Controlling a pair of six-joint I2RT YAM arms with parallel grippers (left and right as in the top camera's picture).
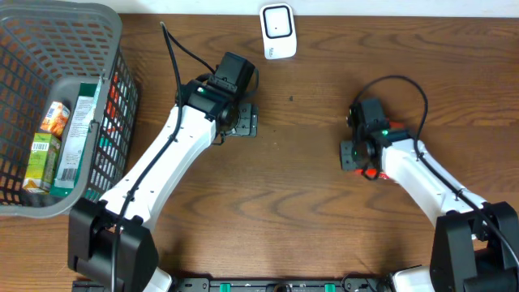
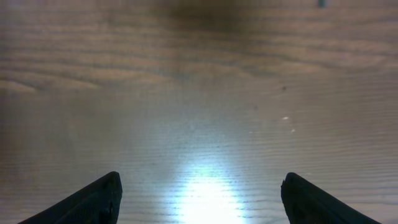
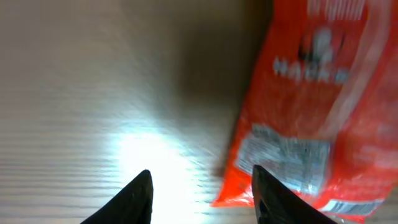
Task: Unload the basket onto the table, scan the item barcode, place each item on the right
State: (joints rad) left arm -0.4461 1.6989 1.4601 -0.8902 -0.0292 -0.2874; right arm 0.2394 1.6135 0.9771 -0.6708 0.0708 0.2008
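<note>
The red-orange plastic packet (image 3: 311, 112) lies flat on the brown wooden table (image 1: 292, 203). Its corner sits just inside the right gripper (image 3: 202, 186), whose jaws stand parted and clamp nothing. The packet's long axis runs away from that wrist, white label upward. The left gripper (image 2: 200, 186) gapes wide and empty. Farther off, well apart, is the white boxy scanner (image 1: 277, 31), so scanning looks still to do.

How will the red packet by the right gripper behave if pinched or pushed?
Red packet looks like glossy film lying flat on the table, so probably floppy: likely to sag or crumple when pinched at an edge. The sheen suggests slippery; a push would probably slide it, not tip or roll it.
</note>
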